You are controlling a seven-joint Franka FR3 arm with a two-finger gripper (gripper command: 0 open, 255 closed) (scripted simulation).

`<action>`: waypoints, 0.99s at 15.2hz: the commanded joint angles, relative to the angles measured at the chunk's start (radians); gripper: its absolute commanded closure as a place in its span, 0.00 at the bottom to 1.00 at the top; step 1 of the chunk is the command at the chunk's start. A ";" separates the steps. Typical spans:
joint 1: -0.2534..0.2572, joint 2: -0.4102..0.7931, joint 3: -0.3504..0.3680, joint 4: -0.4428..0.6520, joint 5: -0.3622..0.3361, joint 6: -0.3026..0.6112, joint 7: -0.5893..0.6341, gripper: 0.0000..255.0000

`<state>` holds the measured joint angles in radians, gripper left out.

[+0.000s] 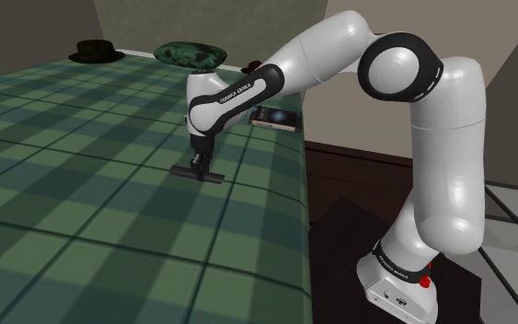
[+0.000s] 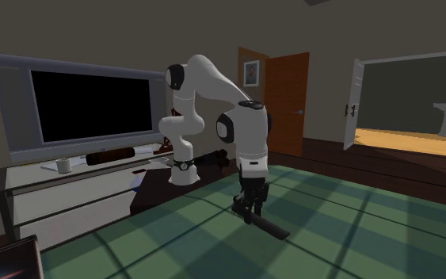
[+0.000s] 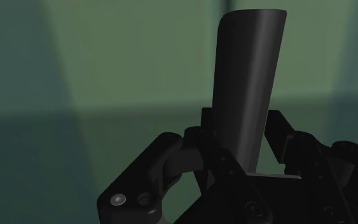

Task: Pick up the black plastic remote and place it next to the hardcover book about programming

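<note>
The one arm (image 1: 441, 138) rises upright from its base at the shoulder view's lower right, folds at a high elbow, and runs its forearm down and to the left. The wrist turns so that the gripper (image 1: 198, 166) points straight down at the green plaid surface (image 1: 82, 193). In the second exterior view the arm arcs over from beside the TV console (image 2: 70, 198) and the gripper (image 2: 249, 208) hangs vertical over the plaid. The fingers (image 3: 193, 143) are clenched on the one black remote (image 3: 247, 76), pressing its sides, and the long body sticks out well past the fingertips. In the shoulder view the remote (image 1: 213, 177) lies level across the gripper's tip, right at the cloth. I cannot tell whether it touches the cloth. In the second exterior view it (image 2: 272, 228) slants low over the plaid. One book (image 1: 280, 117) lies flat near the surface's right edge, beyond the forearm and well apart from the remote. At the far edge are one black hat (image 1: 97, 51) and one mottled green round thing (image 1: 189, 53). There are also one TV (image 2: 90, 103), one mug (image 2: 64, 165) on the console, and two doors: a brown one (image 2: 287, 103) and a white one (image 2: 357, 103), standing open.
</note>
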<state>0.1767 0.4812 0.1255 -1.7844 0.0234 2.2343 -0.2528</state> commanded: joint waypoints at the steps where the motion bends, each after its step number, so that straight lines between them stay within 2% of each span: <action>1: -0.001 -0.012 0.001 0.007 0.001 -0.019 0.000 1.00; 15: -0.005 -0.101 0.005 0.071 0.009 -0.172 0.004 1.00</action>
<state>0.1709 0.3856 0.1303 -1.7216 0.0319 2.0758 -0.2508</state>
